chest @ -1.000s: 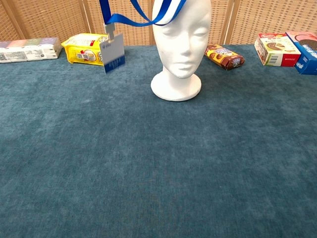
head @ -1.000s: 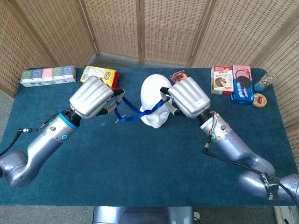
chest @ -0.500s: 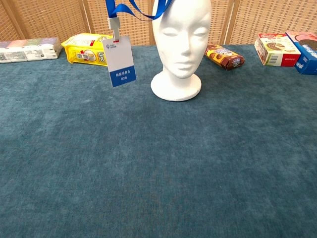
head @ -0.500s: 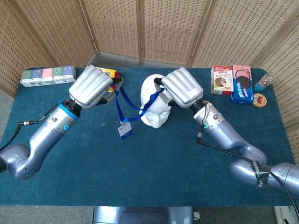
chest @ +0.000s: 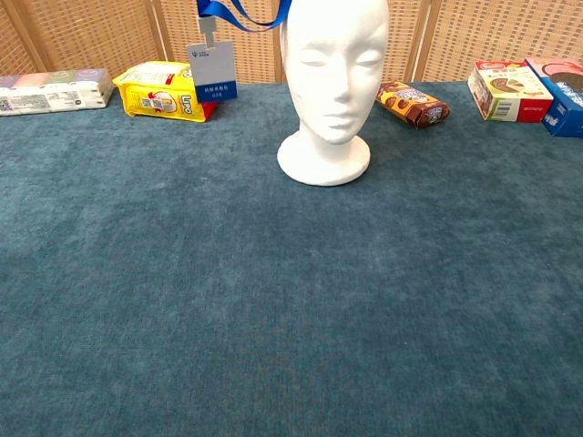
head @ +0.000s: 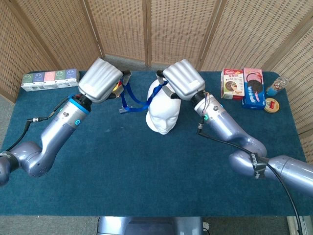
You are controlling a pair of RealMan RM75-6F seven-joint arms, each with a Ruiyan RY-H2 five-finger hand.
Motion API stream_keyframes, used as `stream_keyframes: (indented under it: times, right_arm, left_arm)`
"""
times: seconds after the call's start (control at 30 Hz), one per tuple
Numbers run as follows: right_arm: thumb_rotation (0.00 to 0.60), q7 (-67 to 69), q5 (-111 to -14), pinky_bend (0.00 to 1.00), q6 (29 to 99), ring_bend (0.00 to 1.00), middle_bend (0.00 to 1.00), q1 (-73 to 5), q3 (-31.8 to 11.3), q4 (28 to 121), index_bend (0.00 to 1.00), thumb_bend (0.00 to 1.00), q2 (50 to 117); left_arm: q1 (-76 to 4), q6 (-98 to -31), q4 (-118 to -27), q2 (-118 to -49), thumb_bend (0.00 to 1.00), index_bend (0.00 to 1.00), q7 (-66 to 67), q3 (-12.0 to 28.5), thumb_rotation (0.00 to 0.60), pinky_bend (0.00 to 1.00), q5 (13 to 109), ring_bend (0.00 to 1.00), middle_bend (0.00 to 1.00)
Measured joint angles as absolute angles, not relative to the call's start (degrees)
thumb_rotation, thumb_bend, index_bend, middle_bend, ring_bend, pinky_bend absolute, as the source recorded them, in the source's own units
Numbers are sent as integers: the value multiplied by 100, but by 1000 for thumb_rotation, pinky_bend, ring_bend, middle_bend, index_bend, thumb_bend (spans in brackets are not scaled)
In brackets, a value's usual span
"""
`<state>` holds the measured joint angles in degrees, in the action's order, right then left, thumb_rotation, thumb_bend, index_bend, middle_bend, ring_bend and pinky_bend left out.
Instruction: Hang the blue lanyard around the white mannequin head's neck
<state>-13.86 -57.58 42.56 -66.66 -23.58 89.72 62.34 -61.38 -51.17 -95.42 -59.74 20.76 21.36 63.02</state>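
The white mannequin head point(head: 161, 111) point(chest: 330, 77) stands upright on the blue table, facing me. Both hands hold the blue lanyard point(head: 139, 99) point(chest: 244, 15), stretched in the air between them to the left of the head's top. My left hand point(head: 100, 81) grips one end left of the head. My right hand point(head: 183, 79) holds the other end over the head's crown. The white and blue badge point(chest: 211, 69) hangs from the strap in the chest view, left of the head. Neither hand shows in the chest view.
A yellow snack pack point(chest: 165, 90) lies behind the badge. A row of small boxes point(head: 50, 79) sits at the far left. A brown biscuit pack point(chest: 412, 102) lies right of the head. Snack boxes point(head: 244, 85) and a small jar point(head: 276, 87) stand at the far right.
Both hands have moved back, away from me, carrying the lanyard. The right hand now sits over the head's crown. The badge has swung further back.
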Motion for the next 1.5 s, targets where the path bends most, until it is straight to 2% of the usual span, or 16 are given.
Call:
stream_keyframes:
  times: [0.23, 0.43, 1.5]
  right_arm:
    - [600, -1222, -5789, 1000, 4002, 1000, 1000, -6964, -2303, 8130, 801, 561, 6607]
    - [600, -1080, -5839, 1000, 3950, 1000, 1000, -7007, -2253, 7941, 801, 561, 6665]
    - [600, -1204, -5572, 1000, 4434, 1000, 1000, -6431, -2016, 8322, 804, 562, 6037]
  left_arm:
    - [-6475, -4996, -9007, -6346, 455, 689, 2323, 2136, 600, 1000, 6005, 1000, 1000]
    - [-6543, -5016, -8955, -6383, 455, 689, 2349, 2133, 600, 1000, 5972, 1000, 1000]
    - [-6887, -5048, -9143, -6488, 456, 689, 2426, 2176, 600, 1000, 5835, 1000, 1000]
